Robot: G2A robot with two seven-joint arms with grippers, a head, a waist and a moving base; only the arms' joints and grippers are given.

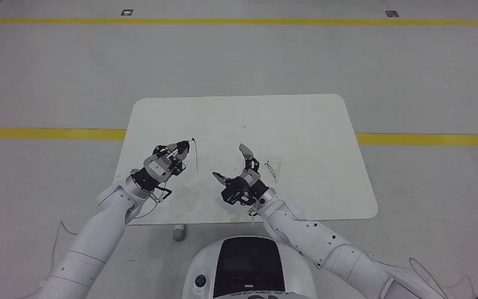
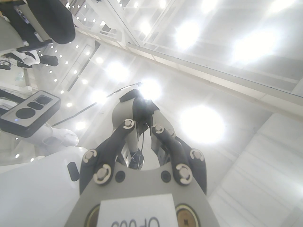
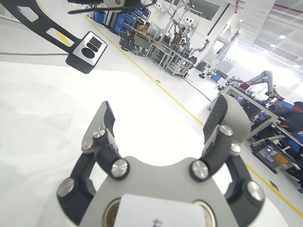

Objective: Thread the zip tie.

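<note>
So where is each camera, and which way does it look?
Top view: above, facing down at the table; shows left gripper and right gripper.
Left wrist view: on that wrist, facing up at ceiling lights; shows its shut gripper.
Right wrist view: on that wrist, facing across the table; shows its open gripper.
Shared: top and left wrist both show the held zip tie.

Robotics lab hall: yellow floor lines (image 1: 224, 21), equipment benches (image 3: 165, 53), other robot arms (image 3: 262, 75).

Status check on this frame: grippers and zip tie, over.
Left gripper shut on zip tie. Right gripper open, empty. Second tie on table beside it. No obstruction seen.
</note>
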